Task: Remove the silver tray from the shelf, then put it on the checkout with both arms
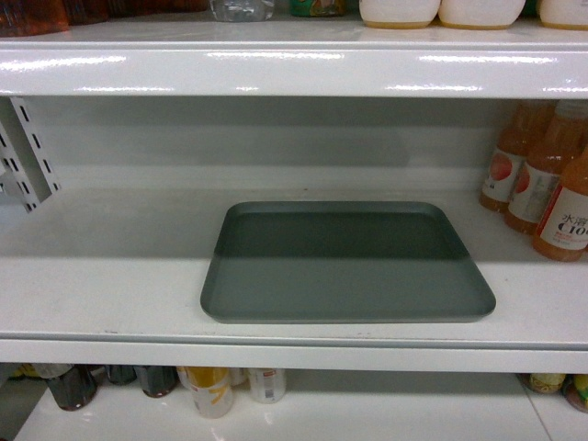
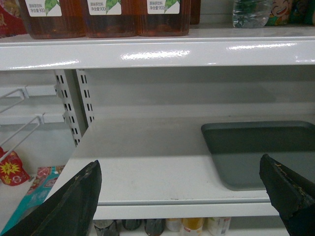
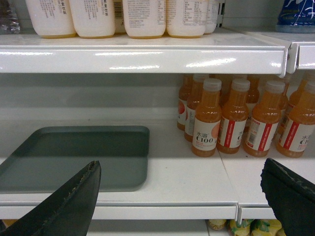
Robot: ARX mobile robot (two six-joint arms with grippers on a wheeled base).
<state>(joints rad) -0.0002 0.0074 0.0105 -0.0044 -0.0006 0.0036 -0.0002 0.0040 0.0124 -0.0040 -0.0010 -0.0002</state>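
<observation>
Currently silver tray lies flat on the shelf, left of orange drink bottles; left end effector and right end effector both spread wide, holding nothing, short of the shelf lip.

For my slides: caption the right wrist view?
Open right gripper faces the silver tray and orange juice bottles on the shelf.

- We see the silver tray as matt, smooth grey-green metal.
- We see the shelf as glossy white painted metal.
- We see the orange bottles in smooth plastic with paper labels.
</observation>
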